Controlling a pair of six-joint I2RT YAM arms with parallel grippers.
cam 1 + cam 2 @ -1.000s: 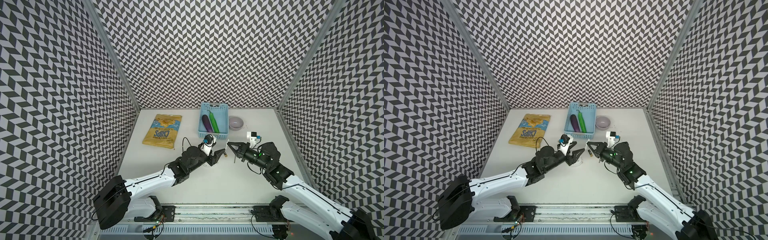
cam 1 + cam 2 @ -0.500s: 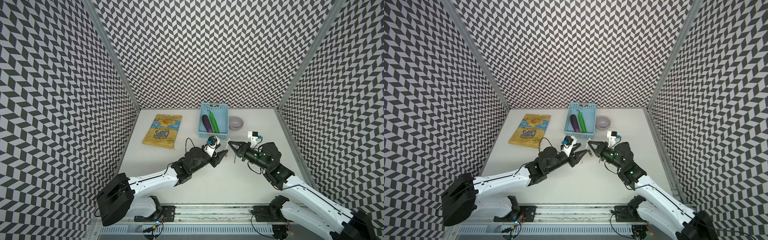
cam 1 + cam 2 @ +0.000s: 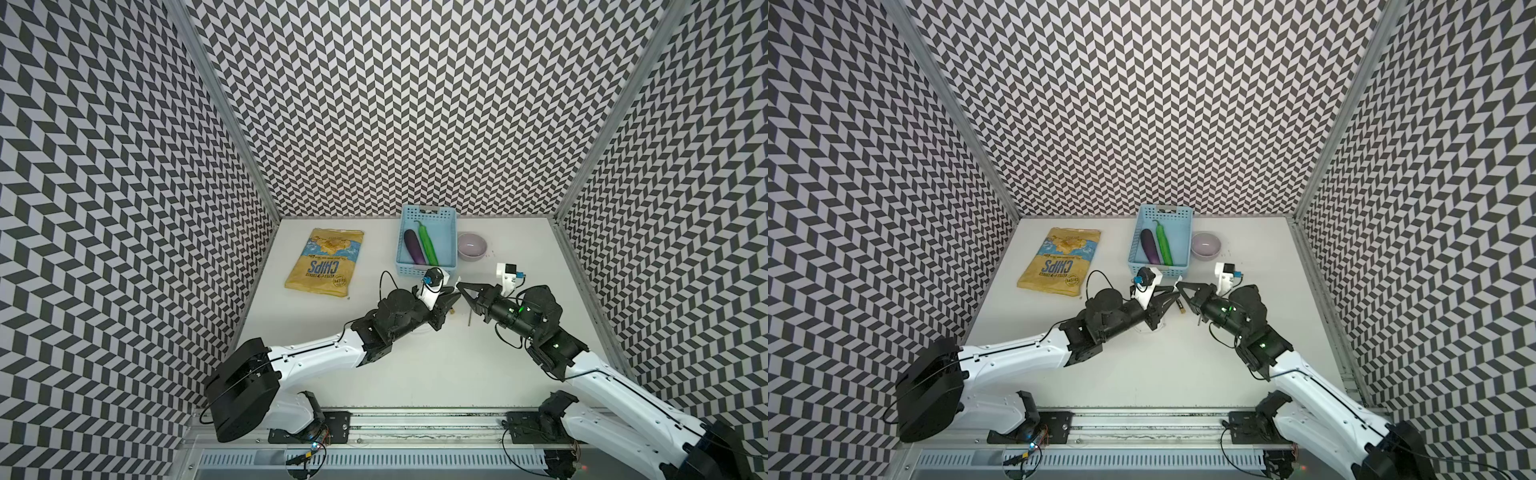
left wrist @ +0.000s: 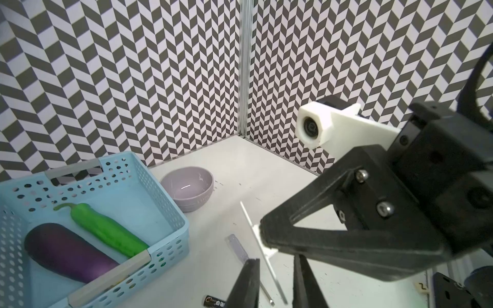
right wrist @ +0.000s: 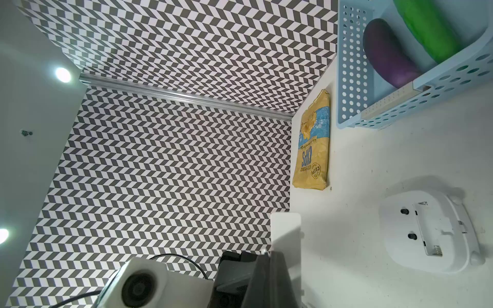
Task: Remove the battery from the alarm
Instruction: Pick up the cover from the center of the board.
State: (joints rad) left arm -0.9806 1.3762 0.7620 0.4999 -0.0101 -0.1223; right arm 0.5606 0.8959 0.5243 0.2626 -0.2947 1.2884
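- The battery [image 4: 213,302], a small black cell, lies loose on the white table [image 3: 415,374], outside the alarm and close under the two meeting gripper tips. Its printed label is cut off at the frame edge and cannot be read.
- The alarm [image 5: 429,232] rests face down on the table, with its battery bay [image 5: 426,229] open and empty. The removal itself looks done.
- The right gripper [image 3: 459,286] is pinched together on a thin white plate, probably the alarm's battery cover [image 5: 285,229].
- Over the past second the left gripper [image 4: 275,260] has eased forward to the right gripper's tip, and its fingers have drawn closer together.
- The left fingers now stand slightly apart on either side of the cover. Whether either one touches it is hard to tell.
- This looks like the start of a handover of the cover, so tidying up rather than extraction.
- A clear-handled screwdriver [image 4: 238,249] lies near the battery.
- Farther back, a yellow and blue bag [image 3: 326,264] reads "CHIPS" in large letters. Its smaller print and round seal are too small to read.
- A light blue basket [image 3: 446,249] holds an eggplant [image 3: 413,245] and a green pepper [image 3: 428,247], with a lilac bowl [image 3: 471,245] beside it. None of them shows any writing.
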